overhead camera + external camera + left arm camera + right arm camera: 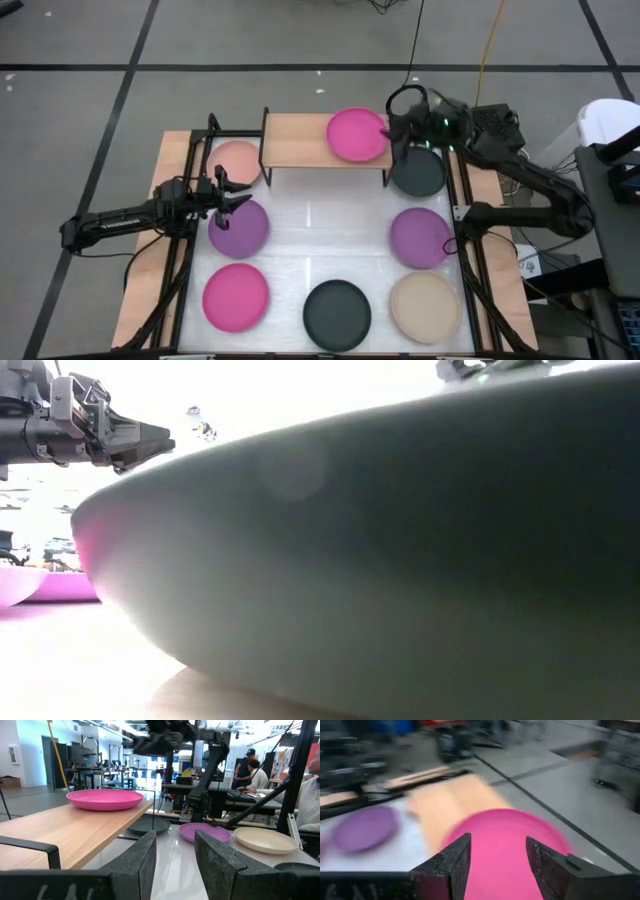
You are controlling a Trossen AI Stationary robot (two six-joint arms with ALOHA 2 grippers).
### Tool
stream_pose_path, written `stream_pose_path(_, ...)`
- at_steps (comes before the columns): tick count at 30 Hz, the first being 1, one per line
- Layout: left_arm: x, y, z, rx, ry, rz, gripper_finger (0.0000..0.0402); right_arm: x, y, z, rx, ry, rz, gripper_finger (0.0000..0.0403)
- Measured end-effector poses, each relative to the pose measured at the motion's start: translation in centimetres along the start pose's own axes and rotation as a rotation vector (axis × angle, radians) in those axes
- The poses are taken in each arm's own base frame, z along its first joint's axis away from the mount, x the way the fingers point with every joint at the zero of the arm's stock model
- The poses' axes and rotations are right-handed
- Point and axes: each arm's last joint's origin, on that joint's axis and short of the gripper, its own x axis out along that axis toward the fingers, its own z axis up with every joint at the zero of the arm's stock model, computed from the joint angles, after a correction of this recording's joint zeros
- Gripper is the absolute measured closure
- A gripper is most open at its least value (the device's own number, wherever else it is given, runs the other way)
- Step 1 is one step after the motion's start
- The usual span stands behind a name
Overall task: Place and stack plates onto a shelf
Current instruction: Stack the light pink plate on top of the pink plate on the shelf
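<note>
A magenta plate (357,134) (105,799) lies flat on the right half of the light-wood shelf (300,140) (75,827). My right gripper (393,132) (497,850) is open at that plate's right rim, with the plate (505,845) showing between and beyond its fingers. My left gripper (240,197) (175,836) (120,435) is open and holds nothing. It hovers between the light pink plate (238,160) and a purple plate (238,228) on the table's left side.
On the white table lie a black plate (418,170) beside the shelf's right end, a purple plate (420,237), a beige plate (425,305), a black plate (337,315) (400,560) and a magenta plate (236,296). The shelf's left half is bare. People sit beyond the table (255,770).
</note>
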Motion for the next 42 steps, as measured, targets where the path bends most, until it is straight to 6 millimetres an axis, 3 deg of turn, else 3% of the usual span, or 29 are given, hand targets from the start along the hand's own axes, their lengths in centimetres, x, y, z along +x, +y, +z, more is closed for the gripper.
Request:
stream_pose_path(8,0.0,0.0,0.0,0.0,0.0,0.0,0.0263,-2.1,3.9,-5.7,-0.015,-0.105,0.168,0.0238)
stream_pose_path(13,0.0,0.0,0.0,0.0,0.0,0.0,0.0263,-1.6,4.2,-9.9,0.017,-0.232,0.107,0.0238)
stream_pose_path(16,0.0,0.0,0.4,0.019,-0.044,-0.002,0.0263,-1.5,4.3,-11.2,0.024,-0.318,0.127,0.0238)
stream_pose_path(23,-0.4,-0.2,2.7,0.062,-0.279,-0.012,0.0263,-1.6,4.9,-12.4,0.029,-0.311,0.167,0.0238)
stream_pose_path(36,-1.0,-0.3,4.2,-0.057,-0.447,-0.047,0.0263,-1.6,5.3,-12.5,0.025,-0.304,0.19,0.0238)
stream_pose_path(40,-1.0,-0.1,4.5,-0.084,-0.466,0.037,0.0263,-1.7,5.3,-12.3,0.022,-0.331,0.191,0.0238)
stream_pose_path(42,-0.9,0.0,5.6,-0.117,-0.458,0.075,0.0263,-1.7,5.3,-12.3,0.021,-0.331,0.191,0.0238)
